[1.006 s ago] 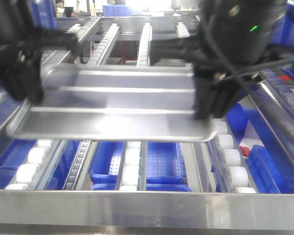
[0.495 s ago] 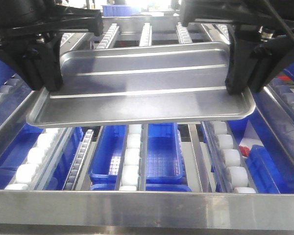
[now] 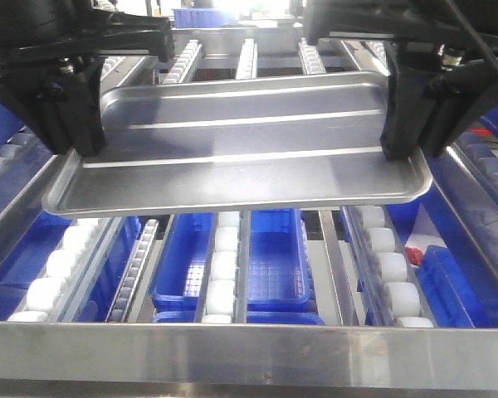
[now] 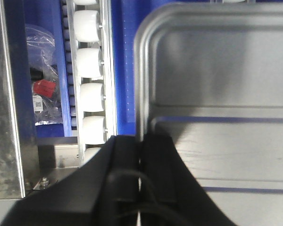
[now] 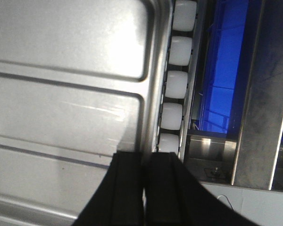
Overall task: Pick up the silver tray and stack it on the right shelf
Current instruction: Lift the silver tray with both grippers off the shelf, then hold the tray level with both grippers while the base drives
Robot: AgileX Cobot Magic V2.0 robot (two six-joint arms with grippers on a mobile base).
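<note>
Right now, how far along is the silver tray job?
Done: the silver tray is grabbed, with the left gripper and right gripper each shut on a short-edge rim. In hand: it hangs above the white rollers of a roller rack. Left: setting it down on the right shelf and letting go; I cannot tell whether this rack is that shelf.

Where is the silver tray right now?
Front view, centre: the silver tray is held over the white roller rails, left gripper clamping its left rim, right gripper its right rim.
</note>
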